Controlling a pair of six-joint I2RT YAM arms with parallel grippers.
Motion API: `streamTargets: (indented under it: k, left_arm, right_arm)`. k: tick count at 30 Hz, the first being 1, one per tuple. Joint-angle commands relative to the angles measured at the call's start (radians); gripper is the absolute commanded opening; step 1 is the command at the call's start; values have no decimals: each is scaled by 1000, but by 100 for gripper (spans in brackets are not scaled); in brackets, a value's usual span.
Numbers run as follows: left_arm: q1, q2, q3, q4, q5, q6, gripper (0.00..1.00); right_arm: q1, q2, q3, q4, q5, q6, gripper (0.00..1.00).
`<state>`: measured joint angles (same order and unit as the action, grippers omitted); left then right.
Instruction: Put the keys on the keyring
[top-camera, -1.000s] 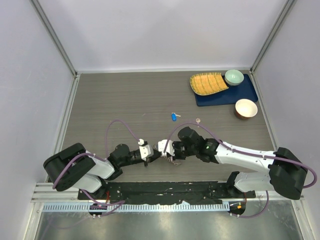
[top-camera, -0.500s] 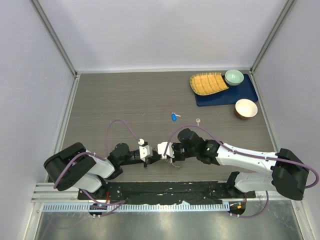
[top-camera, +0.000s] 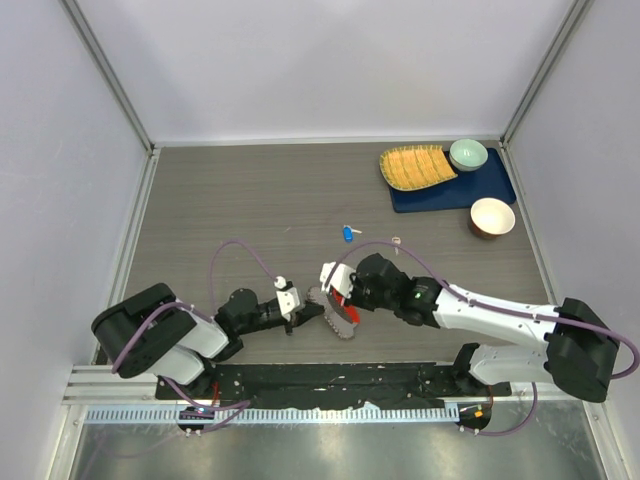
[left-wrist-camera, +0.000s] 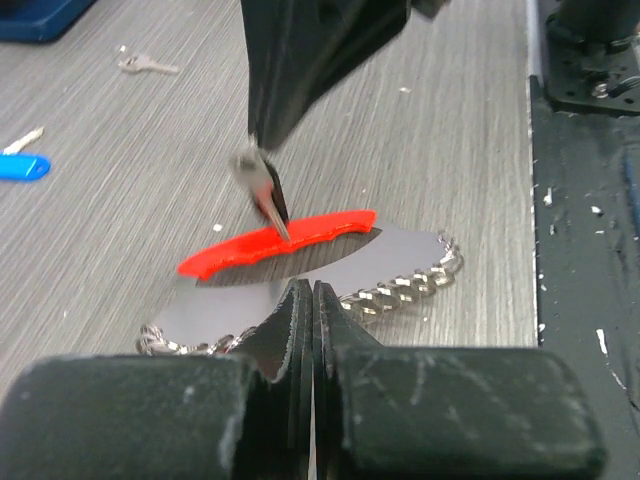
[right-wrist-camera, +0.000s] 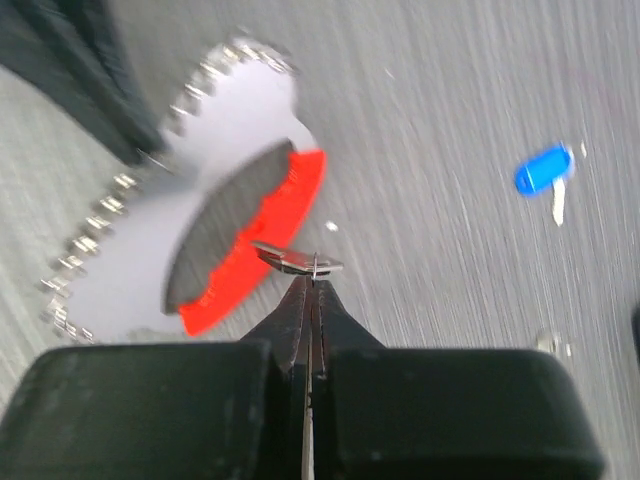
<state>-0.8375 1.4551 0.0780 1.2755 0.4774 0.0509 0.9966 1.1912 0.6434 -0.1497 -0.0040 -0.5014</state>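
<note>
The keyring's silvery chain loop (left-wrist-camera: 405, 290) with its long red fob (left-wrist-camera: 270, 235) is held up between the two grippers above the table near the front edge. My left gripper (left-wrist-camera: 312, 296) is shut, pinching the chain at its near side. My right gripper (right-wrist-camera: 314, 282) is shut on a small metal key (right-wrist-camera: 296, 262) and holds its tip against the red fob (right-wrist-camera: 262, 252). The top view shows both grippers (top-camera: 308, 309) (top-camera: 334, 288) meeting at the keyring (top-camera: 340, 318). The blue-headed key (top-camera: 348, 233) and the plain silver key (top-camera: 397, 240) lie loose farther back. The red-headed key is not visible.
A blue mat (top-camera: 455, 190) at the back right holds a woven yellow plate (top-camera: 417, 166) and a pale green bowl (top-camera: 468, 154). A brown bowl (top-camera: 492, 217) stands beside it. The black base plate (left-wrist-camera: 585, 200) runs along the table's front edge.
My right gripper has moved back and slightly right with its key. The red fob has swung up into sight beside it. My left gripper has stayed on the chain.
</note>
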Motion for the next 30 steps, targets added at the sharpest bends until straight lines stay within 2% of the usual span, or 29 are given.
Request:
streamTargets:
  k: [1, 6, 7, 9, 11, 15, 20, 23, 30]
  left_arm:
    - [5, -30, -50, 271, -120, -17, 0]
    - [3, -110, -112, 236, -167, -29, 0]
    - [5, -146, -115, 195, -174, -25, 0]
    - [5, -195, -107, 135, -192, -8, 0]
    - [5, -284, -98, 29, -207, 15, 0]
    - [5, -464, -95, -202, -244, 43, 0]
    - [3, -608, -103, -307, -292, 60, 0]
    - [5, -601, -101, -304, -290, 58, 0]
    - [5, -582, -104, -280, -287, 56, 0]
  right_arm:
    - [-50, 5, 105, -147, 217, 190, 1]
    - [-70, 15, 217, -394, 308, 270, 1]
    - [-82, 22, 232, -469, 309, 273, 1]
    - [-114, 59, 272, -510, 271, 282, 1]
    - [-159, 96, 298, -534, 250, 278, 1]
    - [-233, 295, 366, -588, 211, 255, 1]
    - [-262, 471, 473, -524, 144, 201, 1]
    - [-268, 570, 524, -466, 118, 182, 1]
    - [-303, 605, 487, -296, 100, 184, 1]
